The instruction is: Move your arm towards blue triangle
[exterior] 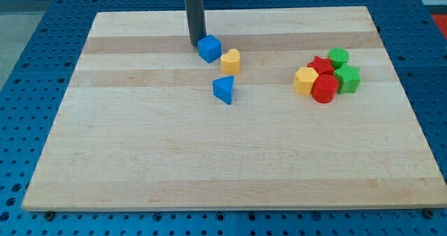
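Observation:
The blue triangle point(223, 89) lies on the wooden board point(174, 159), a little left of centre in the upper half. My tip point(195, 43) is up and to the left of it, touching or almost touching the left side of a blue cube point(209, 48). A yellow heart-shaped block point(231, 61) sits between the blue cube and the blue triangle, just to the right. The dark rod comes down from the view's top.
A cluster stands at the view's right: a yellow block point(305, 80), a red star point(321, 65), a red cylinder point(325, 89), a green cylinder point(339, 56) and a green star point(347, 78). The blue perforated table point(28, 68) surrounds the board.

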Controlling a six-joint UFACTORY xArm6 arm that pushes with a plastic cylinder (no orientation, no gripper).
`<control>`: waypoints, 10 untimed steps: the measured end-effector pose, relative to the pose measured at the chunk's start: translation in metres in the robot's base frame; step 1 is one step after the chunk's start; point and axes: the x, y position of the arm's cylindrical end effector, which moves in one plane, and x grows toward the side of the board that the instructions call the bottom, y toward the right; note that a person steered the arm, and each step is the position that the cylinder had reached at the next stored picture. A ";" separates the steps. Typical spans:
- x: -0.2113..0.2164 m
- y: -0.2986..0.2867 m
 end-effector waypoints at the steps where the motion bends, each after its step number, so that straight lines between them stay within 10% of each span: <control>1: 0.003 0.002; 3: 0.011 -0.031; 7: 0.184 0.003; 10: 0.173 0.080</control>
